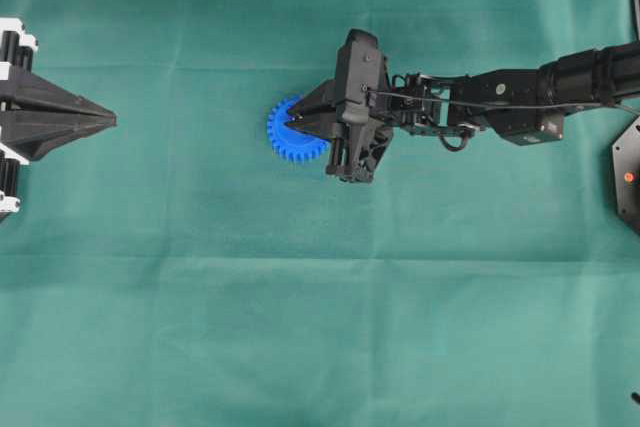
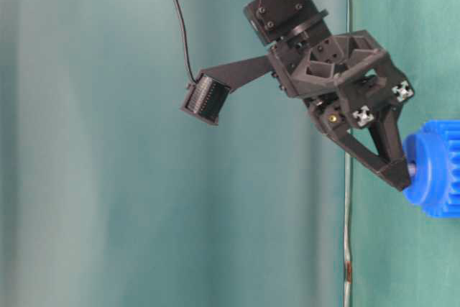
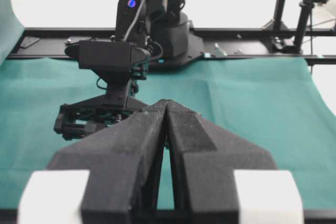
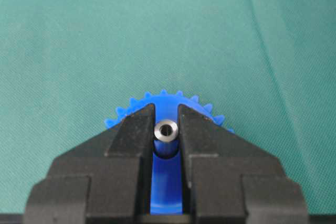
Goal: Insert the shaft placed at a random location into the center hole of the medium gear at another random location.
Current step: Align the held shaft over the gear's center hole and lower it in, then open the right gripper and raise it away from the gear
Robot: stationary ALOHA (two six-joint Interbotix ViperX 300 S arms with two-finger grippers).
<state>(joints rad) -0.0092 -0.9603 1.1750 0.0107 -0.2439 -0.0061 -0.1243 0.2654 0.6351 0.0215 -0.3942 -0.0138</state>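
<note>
The blue medium gear [image 1: 288,139] lies flat on the green cloth, left of the middle. My right gripper [image 1: 294,128] reaches over it from the right and is shut on the shaft [image 4: 166,129], a small silvery pin seen end-on between the fingertips. In the table-level view the shaft [image 2: 411,168] meets the face of the gear's raised hub [image 2: 424,167]. The center hole is hidden behind the shaft and fingers. Blue gear teeth [image 4: 160,98] show beyond the right gripper [image 4: 166,115]. My left gripper [image 1: 108,122] rests shut and empty at the left edge, far from the gear.
A black fixture with a red dot [image 1: 628,175] stands at the right edge. In the left wrist view the right arm's base [image 3: 157,19] and a black rail [image 3: 247,51] border the far side of the cloth.
</note>
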